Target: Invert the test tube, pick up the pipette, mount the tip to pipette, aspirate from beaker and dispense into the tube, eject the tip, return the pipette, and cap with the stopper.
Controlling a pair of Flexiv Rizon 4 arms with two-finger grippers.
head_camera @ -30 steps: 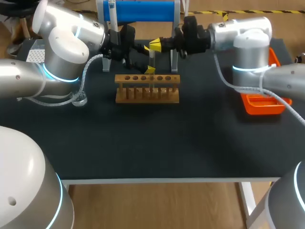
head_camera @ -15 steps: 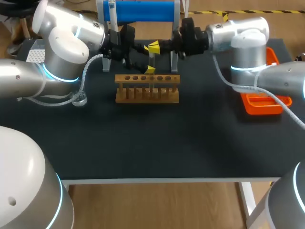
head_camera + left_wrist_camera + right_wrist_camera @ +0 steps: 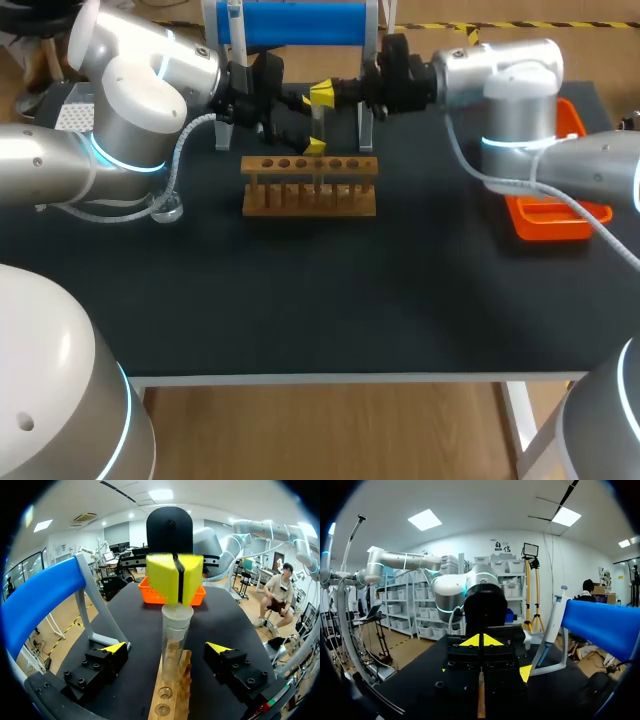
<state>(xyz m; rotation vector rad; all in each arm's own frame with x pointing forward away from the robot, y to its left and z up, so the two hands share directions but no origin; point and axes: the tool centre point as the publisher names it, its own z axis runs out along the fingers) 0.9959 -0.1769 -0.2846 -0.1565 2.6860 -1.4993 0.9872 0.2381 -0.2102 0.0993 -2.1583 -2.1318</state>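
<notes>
A clear glass test tube (image 3: 176,635) stands upright in a slotted wooden rack (image 3: 310,188). Just above the rack, the left gripper (image 3: 167,649) straddles the tube, its wedge-shaped yellow tips spread wide and clear of the glass. The left wrist view shows that gap. Directly over the tube's mouth, the right gripper (image 3: 175,577) has its tips pressed flat together.
</notes>
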